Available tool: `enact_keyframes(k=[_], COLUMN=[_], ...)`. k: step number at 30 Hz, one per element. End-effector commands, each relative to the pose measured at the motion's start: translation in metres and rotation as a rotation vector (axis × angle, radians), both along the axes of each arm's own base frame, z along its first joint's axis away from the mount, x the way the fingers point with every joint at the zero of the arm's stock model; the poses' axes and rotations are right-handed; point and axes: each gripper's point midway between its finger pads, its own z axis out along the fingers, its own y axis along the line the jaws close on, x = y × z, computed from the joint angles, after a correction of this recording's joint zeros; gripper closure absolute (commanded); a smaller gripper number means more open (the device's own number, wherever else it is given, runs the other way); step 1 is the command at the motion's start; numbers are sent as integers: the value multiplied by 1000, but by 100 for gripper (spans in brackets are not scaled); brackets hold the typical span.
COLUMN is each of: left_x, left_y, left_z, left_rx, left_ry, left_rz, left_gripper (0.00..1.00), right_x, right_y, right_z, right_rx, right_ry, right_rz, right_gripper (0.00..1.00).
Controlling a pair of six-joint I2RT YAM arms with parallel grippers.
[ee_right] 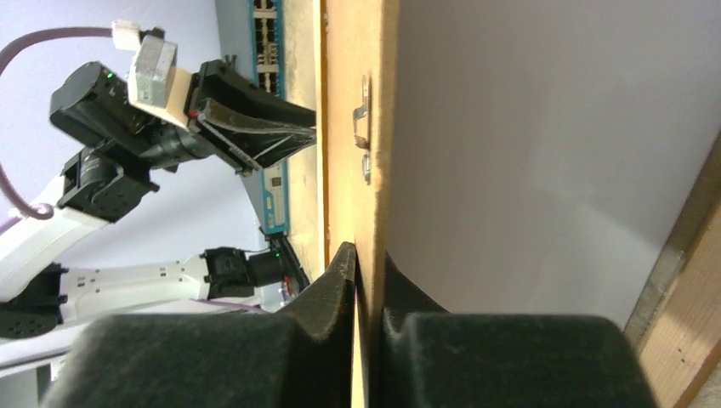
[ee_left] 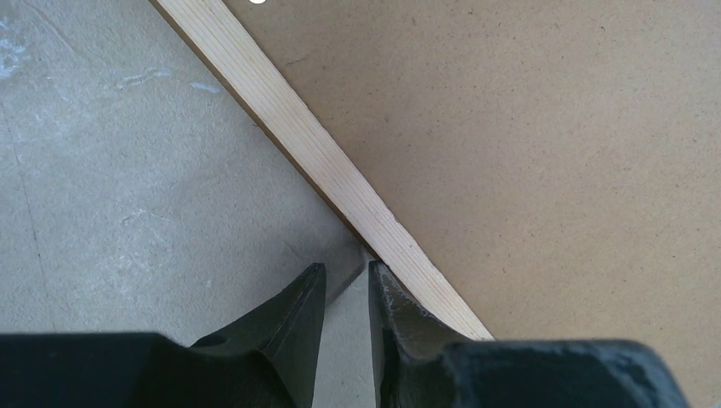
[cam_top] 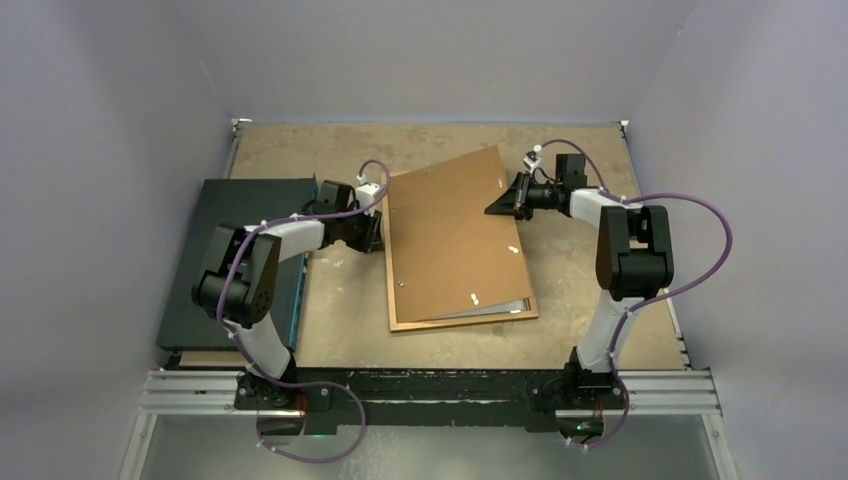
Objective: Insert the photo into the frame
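The thin orange-brown frame lies flat mid-table; its pale wood rail shows in the left wrist view. A plain brown backing board lies skewed over it. My right gripper is shut on the board's far right edge and holds that edge raised. My left gripper is at the frame's left rail, slightly open and empty, with one fingertip touching the rail. The photo's picture is hidden. A pale sheet shows under the board, and I cannot tell if it is the photo.
A dark flat box lies at the left of the table, beside my left arm. Walls close in the table on the left, back and right. A metal rail runs along the near edge by the arm bases.
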Motion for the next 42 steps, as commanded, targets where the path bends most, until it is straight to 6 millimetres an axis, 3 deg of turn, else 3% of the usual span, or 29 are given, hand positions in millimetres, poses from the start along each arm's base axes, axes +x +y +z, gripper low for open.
enact_keyframes(k=[1, 5, 8, 12, 16, 17, 18, 26, 32, 42], left_x=[3, 3, 2, 0, -1, -1, -1, -2, -2, -2], left_y=[-2, -1, -2, -2, -1, -1, -1, 0, 1, 2], left_z=[1, 4, 7, 9, 10, 11, 11, 19, 21, 26], left_rx=[16, 14, 8, 3, 7, 7, 9, 6, 6, -1], left_ry=[-24, -26, -29, -27, -28, -29, -30, -39, -38, -39], left_rz=[-14, -14, -14, -15, -18, -17, -16, -16, -13, -13], left_gripper=[75, 76, 76, 77, 77, 77, 77, 78, 79, 79], right_x=[0, 3, 3, -1, -6, -7, -8, -9, -16, -14], right_y=[12, 6, 10, 11, 7, 6, 4, -7, -24, -28], right_z=[-21, -24, -28, -37, -40, -40, -39, -19, -21, 12], right_rx=[-116, -222, -343, -542, -653, -672, -692, -798, -949, -936], right_ry=[-29, -37, -43, -36, -38, -38, -37, -72, -72, -131], right_rz=[-9, -69, -64, -60, -78, -82, -90, -116, -108, -178], right_gripper=[88, 73, 68, 51, 25, 7, 2, 1, 1, 1])
